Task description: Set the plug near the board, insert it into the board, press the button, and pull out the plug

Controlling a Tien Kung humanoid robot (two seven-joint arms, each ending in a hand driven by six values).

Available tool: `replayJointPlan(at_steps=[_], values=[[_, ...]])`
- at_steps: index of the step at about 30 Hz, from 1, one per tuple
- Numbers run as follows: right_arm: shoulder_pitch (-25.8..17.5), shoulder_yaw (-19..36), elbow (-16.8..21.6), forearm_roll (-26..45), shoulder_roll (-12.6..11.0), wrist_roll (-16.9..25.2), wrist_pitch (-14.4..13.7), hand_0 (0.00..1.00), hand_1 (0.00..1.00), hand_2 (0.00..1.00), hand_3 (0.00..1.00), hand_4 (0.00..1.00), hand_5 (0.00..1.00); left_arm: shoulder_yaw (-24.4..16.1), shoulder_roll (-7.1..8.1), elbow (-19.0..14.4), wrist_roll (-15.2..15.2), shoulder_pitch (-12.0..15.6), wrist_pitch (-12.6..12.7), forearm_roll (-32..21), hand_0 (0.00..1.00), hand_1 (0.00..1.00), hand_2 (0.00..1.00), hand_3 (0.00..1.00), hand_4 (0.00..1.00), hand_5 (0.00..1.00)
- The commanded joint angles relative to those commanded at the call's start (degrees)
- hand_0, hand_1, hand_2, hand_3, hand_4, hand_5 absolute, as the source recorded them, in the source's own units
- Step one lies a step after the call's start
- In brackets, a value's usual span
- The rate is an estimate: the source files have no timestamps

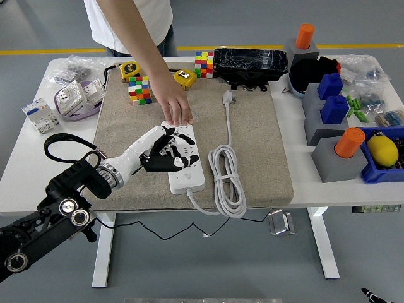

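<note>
A white power strip lies on the tan mat, its cord coiled to the right and ending in a white plug farther back. My left hand lies over the middle of the strip, fingers clear of a black plug that sits mostly hidden at the strip's left side. Whether its pins are in a socket is hidden by the fingers. A person's hand presses down on the strip's far end.
Two colour cubes, two yellow tape measures and a black box line the mat's back edge. White parts sit at far left. Grey blocks and a blue bin stand right.
</note>
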Motion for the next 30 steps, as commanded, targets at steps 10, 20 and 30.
replayJointPlan(at_steps=[10,20,30], values=[[-0.3,0.2,0.1,-0.1,0.0,0.0,0.0,0.610,0.639,0.643,0.552,0.949,0.481,2.4,0.20,-1.1,7.2,-0.5,-6.4,10.1,0.076,0.038,0.118,0.787,0.709,0.002],[-0.3,0.8,0.1,-0.2,0.2,0.0,-0.1,0.610,0.638,0.643,0.551,0.948,0.482,4.2,-0.43,1.3,8.2,-1.0,-7.1,9.5,0.071,0.034,0.117,0.773,0.684,0.002],[-0.3,0.9,0.2,-0.2,0.3,0.1,-0.1,0.610,0.638,0.643,0.551,0.948,0.482,5.5,-1.00,3.8,8.7,-1.4,-7.5,9.1,0.067,0.035,0.120,0.761,0.655,0.002]])
